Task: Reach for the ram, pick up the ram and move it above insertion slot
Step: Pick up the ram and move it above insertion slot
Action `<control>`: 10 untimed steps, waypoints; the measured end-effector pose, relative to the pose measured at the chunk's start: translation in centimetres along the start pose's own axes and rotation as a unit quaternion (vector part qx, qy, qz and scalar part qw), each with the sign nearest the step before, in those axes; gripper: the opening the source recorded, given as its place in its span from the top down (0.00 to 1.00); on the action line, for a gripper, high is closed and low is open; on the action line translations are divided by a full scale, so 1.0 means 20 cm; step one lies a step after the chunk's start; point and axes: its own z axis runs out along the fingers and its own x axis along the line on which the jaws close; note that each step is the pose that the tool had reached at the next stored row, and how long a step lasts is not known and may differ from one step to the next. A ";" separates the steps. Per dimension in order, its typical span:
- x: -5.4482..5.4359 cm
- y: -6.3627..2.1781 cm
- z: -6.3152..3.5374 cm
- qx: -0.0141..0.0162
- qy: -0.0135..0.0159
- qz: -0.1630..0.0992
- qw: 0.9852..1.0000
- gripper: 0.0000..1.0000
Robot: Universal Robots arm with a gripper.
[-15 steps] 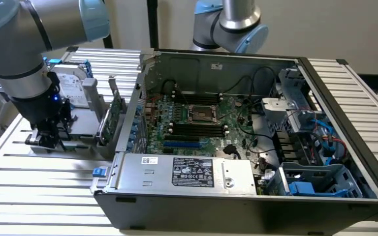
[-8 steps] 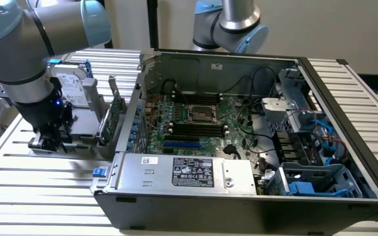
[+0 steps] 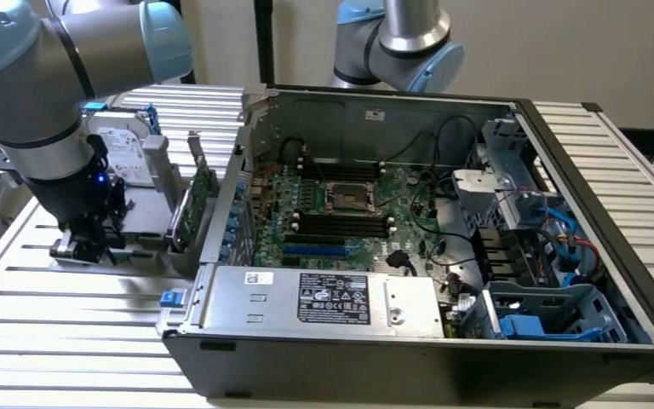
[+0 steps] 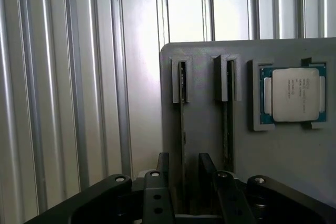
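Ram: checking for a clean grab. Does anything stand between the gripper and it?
Nothing visible does. The open gripper lines up with the ram, standing on edge in its gray holder, one finger to either side.

Plain pale wall (image 3: 577,51) seen behind scene, unmarked, evenly lit. Dark upright post (image 3: 265,38) set against wall near middle of exterior view's top edge. Worktop (image 3: 65,341) built of silver ribbed metal slats laid side by side, narrow dark grooves between them. Slats seen at exterior view's left, right and far side. Black fitting (image 3: 645,136) mounted at worktop's edge on exterior view's right. In wrist view, slats brightly lit, soft glare spread along ridges. Shadows kept faint; light diffuse.
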 end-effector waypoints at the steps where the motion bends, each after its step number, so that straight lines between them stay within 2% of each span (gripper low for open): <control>1: 0.00 0.000 0.001 0.000 0.000 -0.002 1.000 0.64; 10: 0.00 0.008 0.005 0.000 0.000 -0.010 1.000 0.65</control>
